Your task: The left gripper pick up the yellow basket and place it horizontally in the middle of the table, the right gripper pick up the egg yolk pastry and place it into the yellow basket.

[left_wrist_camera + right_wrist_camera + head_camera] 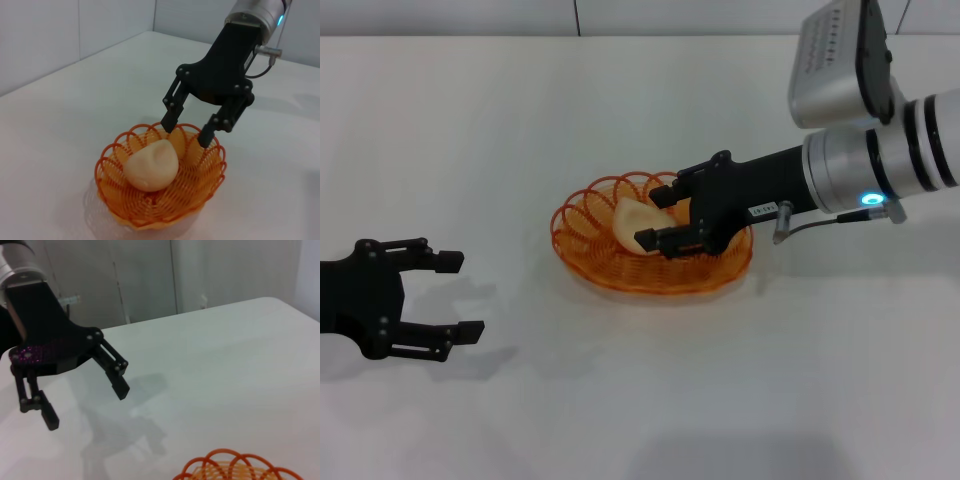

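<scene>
While the egg yolk pastry [151, 165] sits in the yellow basket [588, 240] mid-counter [620, 110], your right gripper [668, 213] hangs over it, fingers wide open, holding nothing. Next, lift it away. Your left gripper [455, 296] waits apart, open and empty.

left gripper [450, 296]: low at left, fingers spread | right gripper [658, 215]: reaching in from right, fingers apart
</scene>
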`<state>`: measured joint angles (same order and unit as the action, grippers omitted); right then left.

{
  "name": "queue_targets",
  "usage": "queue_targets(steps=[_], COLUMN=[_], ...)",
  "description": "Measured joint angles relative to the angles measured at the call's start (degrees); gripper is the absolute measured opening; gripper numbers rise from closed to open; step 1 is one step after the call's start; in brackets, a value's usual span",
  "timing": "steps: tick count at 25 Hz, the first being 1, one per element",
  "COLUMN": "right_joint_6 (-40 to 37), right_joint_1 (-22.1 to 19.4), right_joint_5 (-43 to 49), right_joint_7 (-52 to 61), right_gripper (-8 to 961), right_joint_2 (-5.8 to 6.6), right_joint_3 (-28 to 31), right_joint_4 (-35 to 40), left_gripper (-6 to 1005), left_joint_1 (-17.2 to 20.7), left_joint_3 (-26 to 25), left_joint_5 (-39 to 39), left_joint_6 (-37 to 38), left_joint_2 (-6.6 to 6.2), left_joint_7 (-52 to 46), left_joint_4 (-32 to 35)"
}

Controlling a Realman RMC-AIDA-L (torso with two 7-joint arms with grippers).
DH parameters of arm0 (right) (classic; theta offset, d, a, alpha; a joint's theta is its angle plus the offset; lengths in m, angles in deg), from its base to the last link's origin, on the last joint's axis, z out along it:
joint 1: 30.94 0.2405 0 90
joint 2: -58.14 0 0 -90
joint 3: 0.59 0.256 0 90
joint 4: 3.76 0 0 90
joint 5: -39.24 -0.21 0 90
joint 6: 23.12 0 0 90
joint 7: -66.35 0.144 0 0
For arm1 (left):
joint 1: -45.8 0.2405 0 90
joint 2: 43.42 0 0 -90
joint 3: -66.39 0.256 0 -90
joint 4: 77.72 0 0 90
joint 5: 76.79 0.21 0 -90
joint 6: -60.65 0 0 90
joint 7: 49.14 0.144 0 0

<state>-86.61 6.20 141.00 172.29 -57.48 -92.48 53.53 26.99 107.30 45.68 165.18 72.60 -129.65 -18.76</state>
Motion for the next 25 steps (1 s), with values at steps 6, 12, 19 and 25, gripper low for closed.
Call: queue_targets(steps=[6,12,19,25], right_joint_6=[-8.9,-19.1,-25.3,-27.2], right_joint_1=[-2.6,-7.0,-10.1,-10.8], right_joint_5=[-0.1,0.5,0.6,0.8], right_joint_7=[-4.2,-12.7,-20.1,-23.6], right_gripper=[615,847,886,886], right_joint_2=[0.29,0.52,0.84,1.06], right_joint_3=[6.8,17.9,26.6,27.8], right_joint_4=[1.4,1.1,-2.3,-5.3], left_gripper=[881,881,881,881], left_joint_1=[0.0,-0.1,0.0,-0.1], left_joint_3=[0.0,0.0,-0.1,-0.1], left_joint_5=[-0.2,-0.1,-0.5,-0.5], left_joint_6=[0.1,0.1,0.0,0.2], left_joint_2=[-0.01,-0.01,-0.01,-0.01], left_joint_7=[0.0,0.3,1.5,2.0], left_joint_4=[0.0,-0.1,-0.1,-0.3])
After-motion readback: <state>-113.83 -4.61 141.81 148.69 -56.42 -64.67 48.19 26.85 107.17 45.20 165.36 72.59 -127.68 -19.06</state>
